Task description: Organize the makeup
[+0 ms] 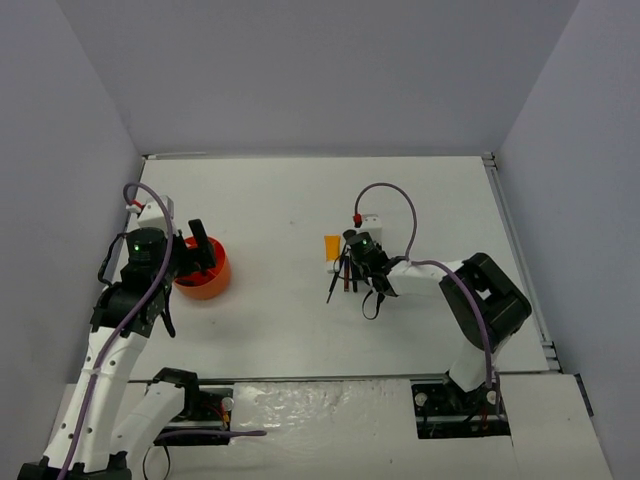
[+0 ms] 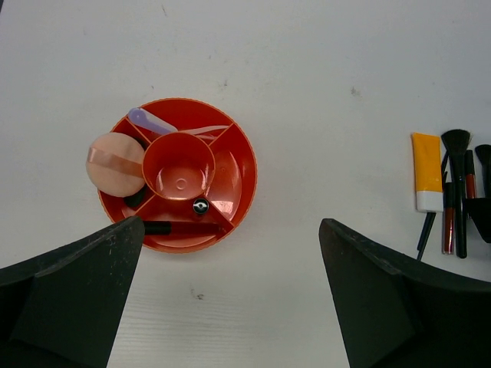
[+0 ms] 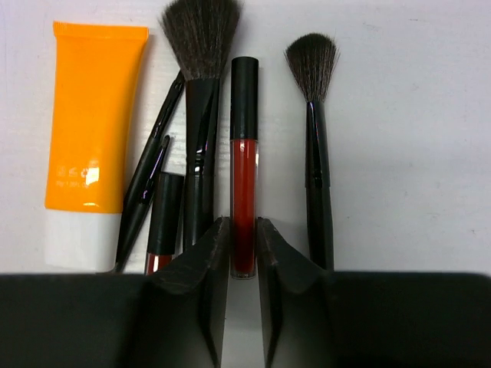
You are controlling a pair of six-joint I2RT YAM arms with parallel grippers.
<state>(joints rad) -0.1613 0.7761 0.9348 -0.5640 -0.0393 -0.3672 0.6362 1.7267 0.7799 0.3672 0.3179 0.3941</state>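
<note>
two brushes, two red lip glosses, one orange tube

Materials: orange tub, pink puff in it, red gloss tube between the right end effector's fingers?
The orange tub looks like glossy moulded plastic: bright highlights on floor and walls. The pink puff is soft and matte, foam or fabric, with a shinier ribbon across. The gloss tube has a clear rigid body, plastic or glass, red fill showing through; black cap smooth, likely plastic.
</note>
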